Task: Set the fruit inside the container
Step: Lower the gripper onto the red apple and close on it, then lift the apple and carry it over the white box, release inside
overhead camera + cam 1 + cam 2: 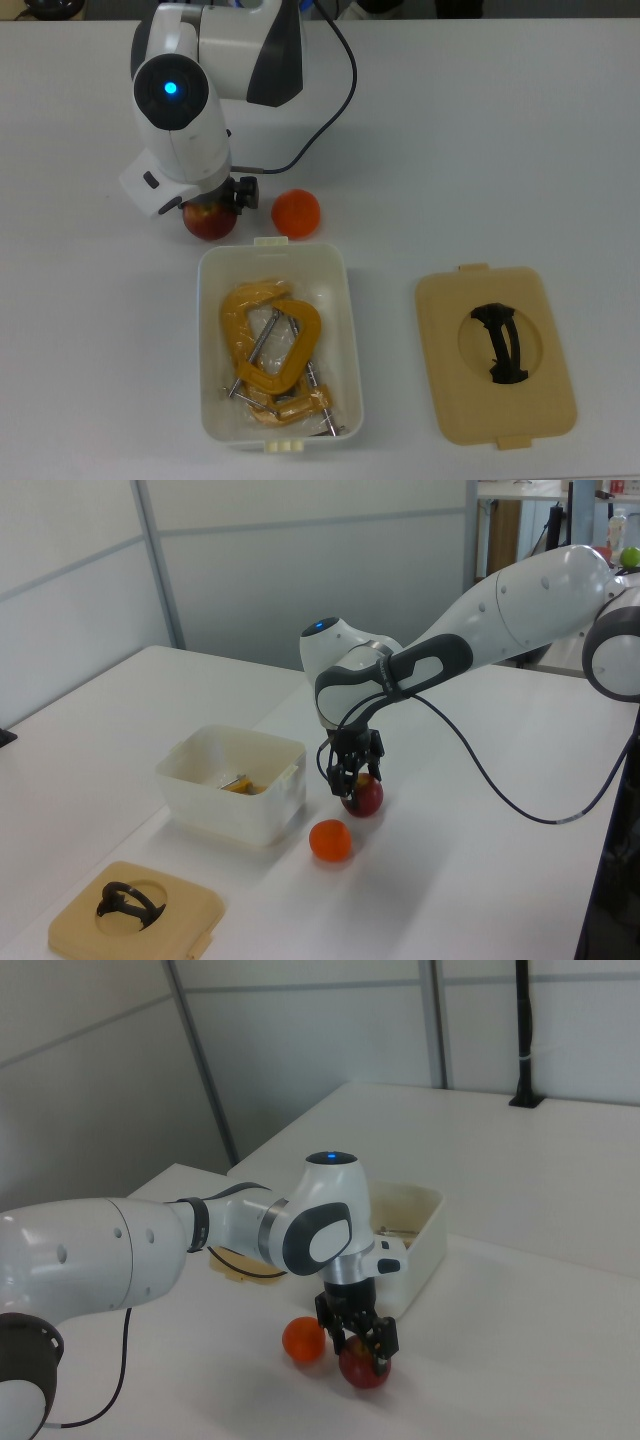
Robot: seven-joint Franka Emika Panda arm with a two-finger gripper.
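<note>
Hand (361,1346) straddling apple (365,1369) beside container (276,345), fingers spread, not yet pinching. Apple looking firm, smooth, roll-prone; widest middle likely best hold. Orange (296,213) waiting nearby.

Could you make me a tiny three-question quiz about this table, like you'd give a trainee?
1. True or false: the orange lies inside the white tub.
2. Which fruit is the gripper down around?
A. the orange
B. the red apple
C. neither
3. Fill in: the tub already holds yellow-orange ____.

Key:
1. False. The orange sits on the table just outside the tub's short end, beside the apple.
2. B. In the right view a finger shows on either side of the apple, which rests on the table.
3. Clamps. The tan lid with the black handle lies apart, on the top view's right.
</note>
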